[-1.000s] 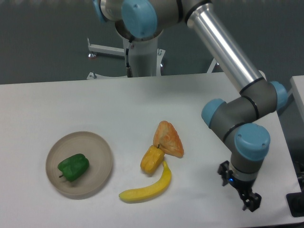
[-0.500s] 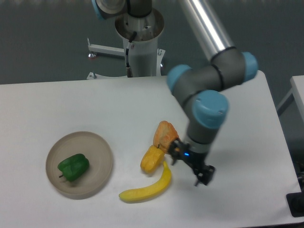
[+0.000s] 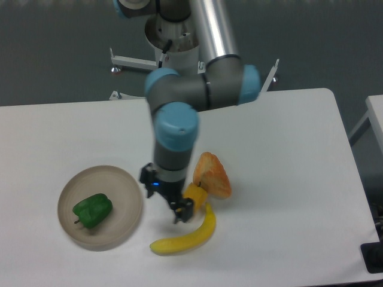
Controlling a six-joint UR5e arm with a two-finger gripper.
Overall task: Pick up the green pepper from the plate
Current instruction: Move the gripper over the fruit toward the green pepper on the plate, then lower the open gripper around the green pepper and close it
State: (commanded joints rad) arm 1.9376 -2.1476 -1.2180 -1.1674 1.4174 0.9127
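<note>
The green pepper (image 3: 93,210) lies on the left-centre of the round beige-grey plate (image 3: 122,189) at the table's left front. My gripper (image 3: 170,204) hangs just right of the plate's rim, above the table and in front of the yellow-orange pepper (image 3: 196,200). It holds nothing that I can see. Its fingers are small and dark, and their gap is not clear from this angle.
A banana (image 3: 187,234) lies at the front just below the gripper. An orange-pink wedge-shaped food piece (image 3: 212,174) sits to the right of the arm's wrist. The robot's base stands at the back centre of the white table (image 3: 287,155).
The arm has swept from the table's right front to the left, past the banana and yellow-orange pepper, and now hangs beside the plate. The objects have not moved.
</note>
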